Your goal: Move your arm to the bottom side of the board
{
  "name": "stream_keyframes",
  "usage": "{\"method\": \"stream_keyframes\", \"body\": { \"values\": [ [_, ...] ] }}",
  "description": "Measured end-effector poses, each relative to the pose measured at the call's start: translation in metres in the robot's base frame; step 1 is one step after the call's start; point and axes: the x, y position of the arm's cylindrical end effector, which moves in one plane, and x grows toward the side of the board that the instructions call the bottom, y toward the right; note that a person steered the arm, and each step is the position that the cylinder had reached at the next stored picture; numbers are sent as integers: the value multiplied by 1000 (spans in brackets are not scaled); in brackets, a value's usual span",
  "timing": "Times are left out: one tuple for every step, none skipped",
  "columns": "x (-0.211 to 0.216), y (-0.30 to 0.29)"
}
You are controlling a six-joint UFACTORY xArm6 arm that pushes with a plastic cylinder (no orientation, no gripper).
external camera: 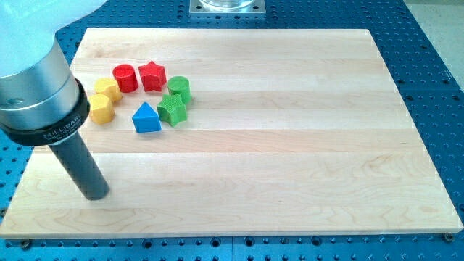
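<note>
Blocks sit clustered at the view's upper left of the board (290,145), well clear of where I am headed. I count 7: a red cylinder (125,77), a red star (152,76), a green cylinder (179,88), a green star (172,109), a blue triangle (146,118), and 2 yellow blocks, one (108,89) behind the other (101,109), whose shapes I cannot fully make out since my housing covers part of them.

I carry no pincer at all, only a straight dark rod, so there is nothing to open, close or grip with. My tip (96,196) rests on the wood near the view's lower left, below the cluster and apart from every block; the nearest is the lower yellow one, up and slightly right of the tip. The rod leans up and to the view's left into the silver housing, which is why that housing hides the board's left edge and crowds the yellow blocks in this view without touching them, as far as I can judge.

The task's target, the bottom side of the board, is the long edge running along the view's bottom. My tip is already close to it, with only a narrow strip of wood between. I judge the move nearly done: a short slide toward the view's bottom would finish it, and no block lies in that path, so nothing should be disturbed. The blue perforated counter (428,87) surrounds the board.
</note>
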Motion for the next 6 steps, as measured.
{"method": "stream_keyframes", "body": {
  "values": [
    [0,0],
    [-16,0],
    [-33,17],
    [-33,42],
    [-36,42],
    [-38,38]
  ]
}}
